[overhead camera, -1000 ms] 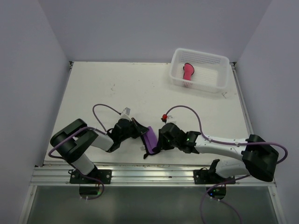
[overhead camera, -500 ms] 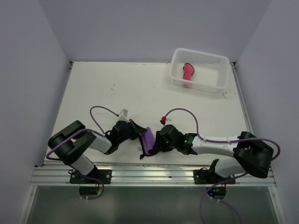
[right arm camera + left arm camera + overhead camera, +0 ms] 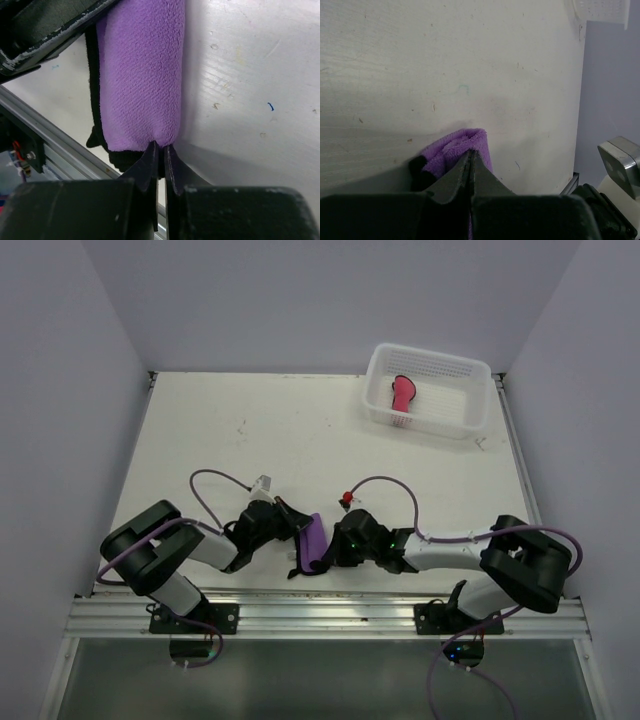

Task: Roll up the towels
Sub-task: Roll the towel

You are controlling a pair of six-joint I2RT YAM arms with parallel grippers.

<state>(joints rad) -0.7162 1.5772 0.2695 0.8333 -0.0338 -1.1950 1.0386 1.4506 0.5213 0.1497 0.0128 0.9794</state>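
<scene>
**Second towel mid-roll, both arms on it**

Progress: pink-red towel lies as a short roll inside the white basket, far right of the table. That one looks finished. Purple towel sits near the front edge, centre, between the two arms. It reads as a thick folded or partly rolled strip with black fabric showing along its underside and near end; whether the roll is complete cannot be told. Judged remaining: finish or tidy this roll, then probably move it to the basket.

Pose: both arms are folded low over the table, wrists turned inward towards each other. Left gripper comes in from the left, jaws pressed together with the purple towel's edge at their tips; the wrist view suggests a pinch on the cloth. Right gripper comes in from the right, jaws nearly touching, tips nipped onto the end of the purple strip where the black fabric peeks out.
</scene>
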